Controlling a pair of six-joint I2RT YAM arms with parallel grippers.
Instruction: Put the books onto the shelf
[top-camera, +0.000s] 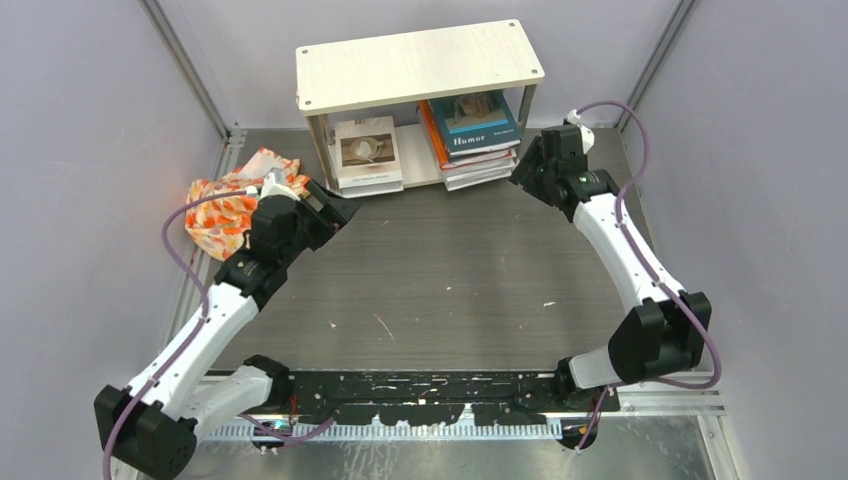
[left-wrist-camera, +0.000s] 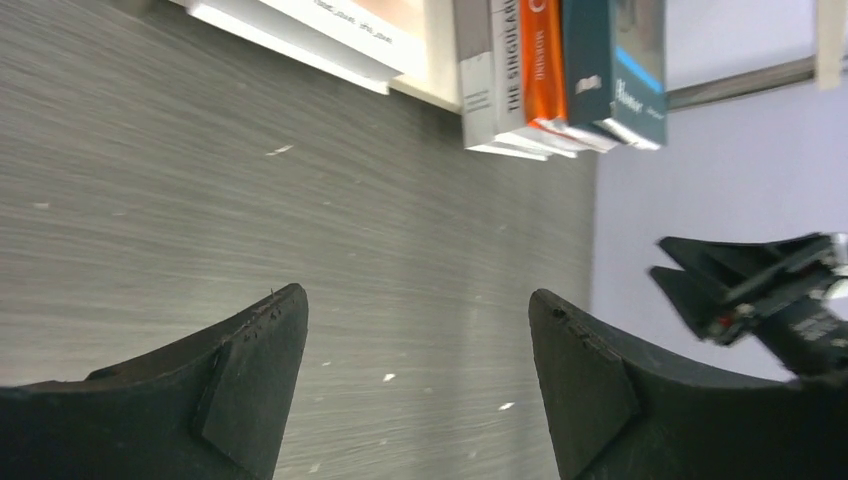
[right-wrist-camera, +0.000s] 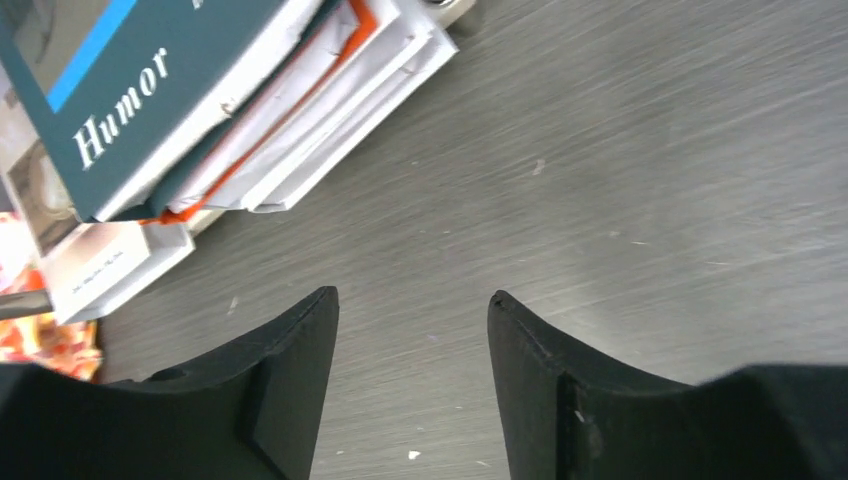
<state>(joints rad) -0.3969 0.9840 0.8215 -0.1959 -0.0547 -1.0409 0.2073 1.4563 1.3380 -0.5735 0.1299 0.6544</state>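
The shelf (top-camera: 420, 62) stands at the back of the table. On its lower board a beige coffee-cup book (top-camera: 366, 150) lies at the left, and a stack of books topped by the teal "Humor" book (top-camera: 475, 120) lies at the right, overhanging the front edge. My left gripper (top-camera: 335, 212) hovers just in front of the coffee-cup book, open with nothing between its fingers (left-wrist-camera: 418, 320). My right gripper (top-camera: 522, 172) sits beside the right end of the stack, open and empty (right-wrist-camera: 412, 310). The "Humor" book (right-wrist-camera: 140, 90) lies just ahead and to the left of it.
An orange-and-white floral cloth (top-camera: 232, 205) lies crumpled at the left, beside my left wrist. Grey walls close in both sides. The dark wood-grain table (top-camera: 440, 270) stretches between the arms.
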